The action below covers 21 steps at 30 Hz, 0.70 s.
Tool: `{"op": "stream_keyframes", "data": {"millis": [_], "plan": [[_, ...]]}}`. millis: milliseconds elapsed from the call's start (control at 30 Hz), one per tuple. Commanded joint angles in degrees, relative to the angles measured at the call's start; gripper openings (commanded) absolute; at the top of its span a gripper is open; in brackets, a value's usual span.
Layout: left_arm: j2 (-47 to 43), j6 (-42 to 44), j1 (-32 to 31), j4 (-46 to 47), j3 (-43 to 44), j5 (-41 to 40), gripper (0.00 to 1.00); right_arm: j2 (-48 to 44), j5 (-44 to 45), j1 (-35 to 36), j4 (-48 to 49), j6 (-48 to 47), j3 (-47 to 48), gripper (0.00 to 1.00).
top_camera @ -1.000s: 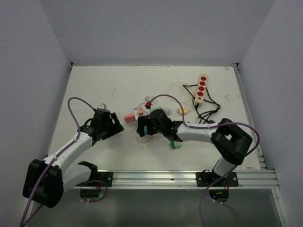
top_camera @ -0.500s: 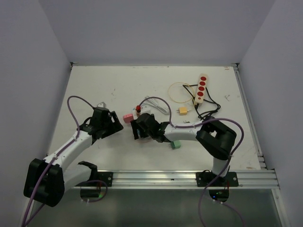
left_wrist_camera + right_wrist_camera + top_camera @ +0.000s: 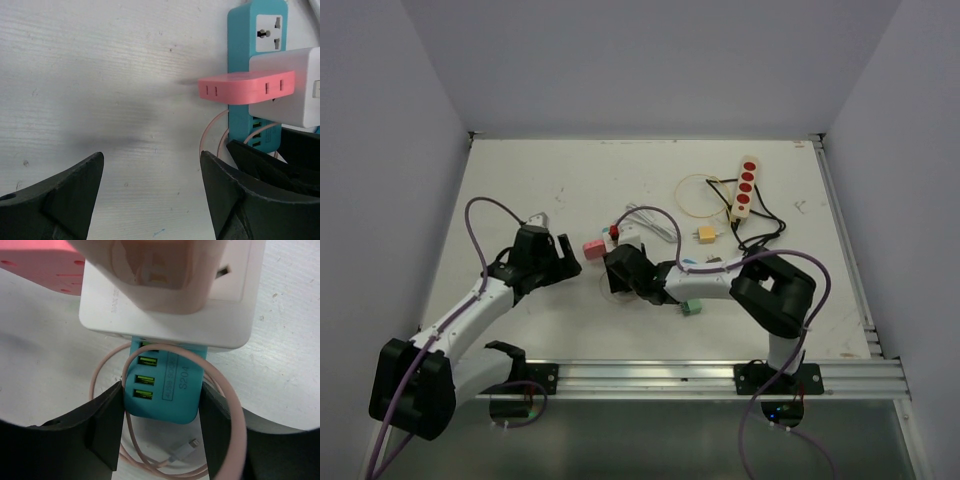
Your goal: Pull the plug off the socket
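Left of the teal plastic socket strip [image 3: 240, 55], the left gripper [image 3: 151, 172] hangs over the bare white table [image 3: 100, 75], its jaws spread apart with nothing between them. On the strip itself, a coral-pink flat plug block [image 3: 245, 86] juts out past the strip's left edge. It touches a white cube adapter [image 3: 295, 95] that sits on the strip's right side. Whether the pink block plugs into the strip or into the cube cannot be told. A pale pink rounded plug [image 3: 160, 275] is seated in the cube's face. At the strip's end with the green ports, the right gripper [image 3: 161, 407] is clamped on the strip's two long sides. A thin pale pink cable [image 3: 182, 452] loops around that end. Well right of the strip lie a small yellow block [image 3: 706, 233] and a cream power bar with red round sockets [image 3: 746, 187].
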Motion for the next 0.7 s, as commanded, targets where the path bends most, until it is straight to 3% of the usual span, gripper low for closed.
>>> {"op": "stream_keyframes", "data": {"millis": [0,67,333,533,667], "plan": [[-1.5,5.7,0.7,4.5,2.0,2.8,0.82,-3.7,0.2,-1.0,0.6,-3.1,-3.7,0.11],[-1.6,8.9,0.6,6.6,2.1,5.6,0.83,-5.8,-2.4,-2.4,0.9,-5.6,-5.9,0.00],[-0.6,17.3,-0.6,12.7,4.2,15.5,0.88,-16.3,-21.7,-9.2,-1.4,-12.9,-10.2,0.00],[1.6,21.6,-12.3,15.7,7.2,12.3,0.88,-20.0,-28.8,-11.4,-5.8,-17.2,-9.9,0.00],[4.0,21.6,-13.3,18.8,6.8,11.4,0.84,-21.4,-31.9,-12.1,-6.8,-17.8,-9.8,0.00]]}}
